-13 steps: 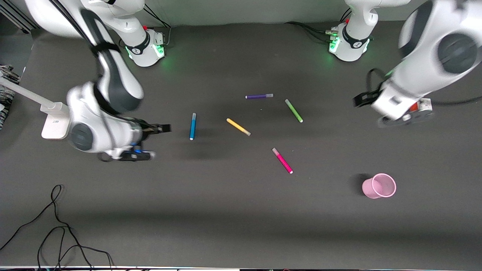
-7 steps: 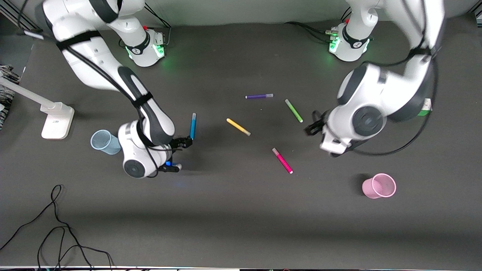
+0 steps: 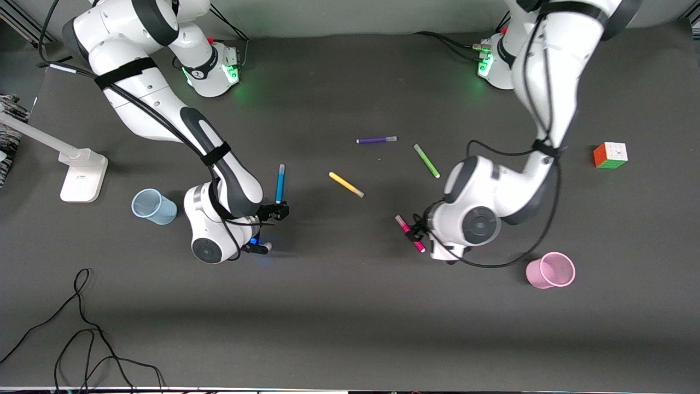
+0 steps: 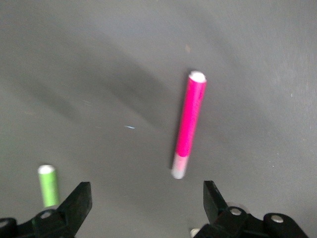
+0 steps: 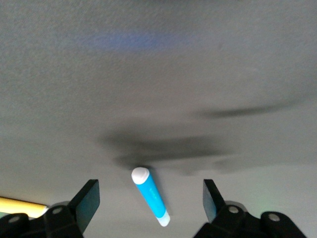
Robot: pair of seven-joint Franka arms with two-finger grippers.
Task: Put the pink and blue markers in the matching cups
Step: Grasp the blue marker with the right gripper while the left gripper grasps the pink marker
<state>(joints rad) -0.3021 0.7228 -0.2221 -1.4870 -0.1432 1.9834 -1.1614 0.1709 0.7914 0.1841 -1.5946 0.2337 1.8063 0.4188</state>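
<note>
We hover both grippers with fingers apart. The left gripper (image 4: 143, 208) is over the slim magenta-pink plastic marker (image 3: 410, 233), near the ribbed translucent pink cup (image 3: 551, 270); the right gripper (image 5: 151, 203) is over the smooth bright blue marker (image 3: 280, 184), beside the ribbed pale blue cup (image 3: 153, 206). We judge that each should straddle mid-barrel squarely across its marker, lest the round pens roll on the matte dark bench (image 3: 350, 328).

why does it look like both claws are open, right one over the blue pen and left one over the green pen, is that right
Not quite. The left claw is open over the pink pen, not the green pen, as the left wrist view shows. The rest holds: the right claw is open over the blue pen.
</note>
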